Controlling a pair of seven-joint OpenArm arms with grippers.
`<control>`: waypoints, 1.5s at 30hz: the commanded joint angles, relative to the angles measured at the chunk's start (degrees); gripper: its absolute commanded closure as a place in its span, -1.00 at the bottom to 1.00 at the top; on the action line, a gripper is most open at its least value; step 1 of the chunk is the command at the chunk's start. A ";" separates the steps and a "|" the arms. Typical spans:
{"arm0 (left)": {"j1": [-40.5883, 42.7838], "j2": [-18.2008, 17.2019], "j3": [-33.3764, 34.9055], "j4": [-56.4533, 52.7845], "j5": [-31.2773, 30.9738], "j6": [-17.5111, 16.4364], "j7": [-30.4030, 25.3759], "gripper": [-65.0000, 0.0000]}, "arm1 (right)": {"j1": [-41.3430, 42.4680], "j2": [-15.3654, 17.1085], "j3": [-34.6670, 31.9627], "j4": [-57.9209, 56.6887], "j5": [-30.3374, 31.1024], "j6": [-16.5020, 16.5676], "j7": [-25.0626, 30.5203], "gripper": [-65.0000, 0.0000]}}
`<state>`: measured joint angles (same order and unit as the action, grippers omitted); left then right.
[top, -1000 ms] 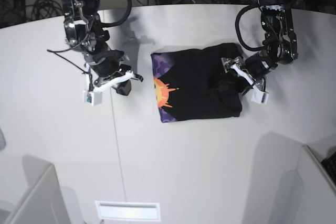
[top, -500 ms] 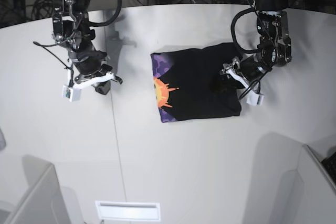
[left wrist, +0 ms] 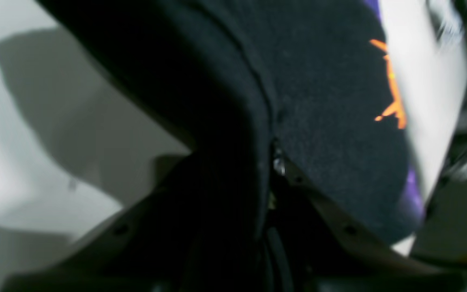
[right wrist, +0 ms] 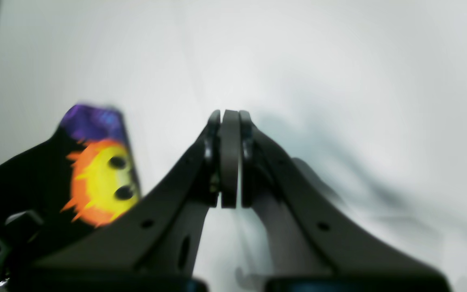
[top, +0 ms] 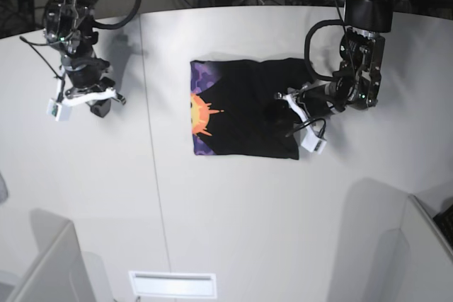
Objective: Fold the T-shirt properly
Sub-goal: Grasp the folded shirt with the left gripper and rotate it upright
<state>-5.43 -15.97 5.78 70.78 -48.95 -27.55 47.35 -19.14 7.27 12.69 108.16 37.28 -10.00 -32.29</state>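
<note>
Nearest the front of the counter [top: 226,245] nothing lies. Further back, toward the middle and somewhat to the base view's right, the T-shirt [top: 248,111] rests as a folded dark rectangle with its sun print at one end. At the opposite end the left hand [top: 291,112] sits against the cloth; the wrist view shows black fabric bunched between its jaws, so it appears to be grasping that edge. To do this step well, it should probably keep the layers pinched together and stay low, so the stacked folds slide as one and the edges stay square. Off to the base view's left, the right hand [right wrist: 228,158] hangs clenched and empty, well apart from the shirt.
</note>
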 commanded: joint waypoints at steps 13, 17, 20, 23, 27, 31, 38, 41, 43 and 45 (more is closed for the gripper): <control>-16.24 -6.93 28.20 0.12 1.78 0.25 1.39 1.00 | -3.59 -0.01 6.70 1.16 0.57 0.55 1.04 1.00; -23.36 -7.55 38.22 0.12 1.78 0.25 1.31 1.00 | -4.38 -2.39 9.07 1.16 0.57 0.55 1.04 1.00; -28.19 -7.55 44.64 0.21 1.78 0.25 1.13 1.00 | -4.56 -3.97 10.74 1.16 0.57 0.55 0.95 1.00; -32.24 -7.37 50.35 0.47 1.78 -0.01 1.04 1.00 | -5.52 -5.38 11.36 1.16 0.57 0.55 1.04 1.00; -34.79 -7.02 54.83 0.56 5.92 -3.79 0.95 1.00 | -5.79 -5.73 11.44 1.16 0.57 0.55 1.04 1.00; -33.56 -5.88 55.10 1.44 17.34 -9.06 0.60 1.00 | -6.14 -7.40 11.44 1.16 0.48 0.55 1.04 1.00; -29.69 -4.82 54.92 2.75 35.45 -12.45 -7.31 1.00 | -6.49 -9.16 11.53 1.16 0.22 0.55 1.04 1.00; -29.51 -3.33 54.92 2.32 36.60 -12.45 -8.10 1.00 | -6.49 -9.95 12.76 1.07 0.22 0.55 1.04 1.00; -29.60 -2.63 54.92 2.40 36.51 -12.45 -8.28 1.00 | -6.49 -10.56 13.64 1.07 0.22 0.55 1.04 1.00; -29.69 -1.66 55.19 2.40 36.86 -12.45 -8.28 1.00 | -6.49 -10.92 14.43 1.07 0.22 0.55 1.04 1.00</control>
<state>-34.76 -17.89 60.62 73.06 -12.19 -39.51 38.48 -25.61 -3.79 27.00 108.22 37.23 -9.98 -32.36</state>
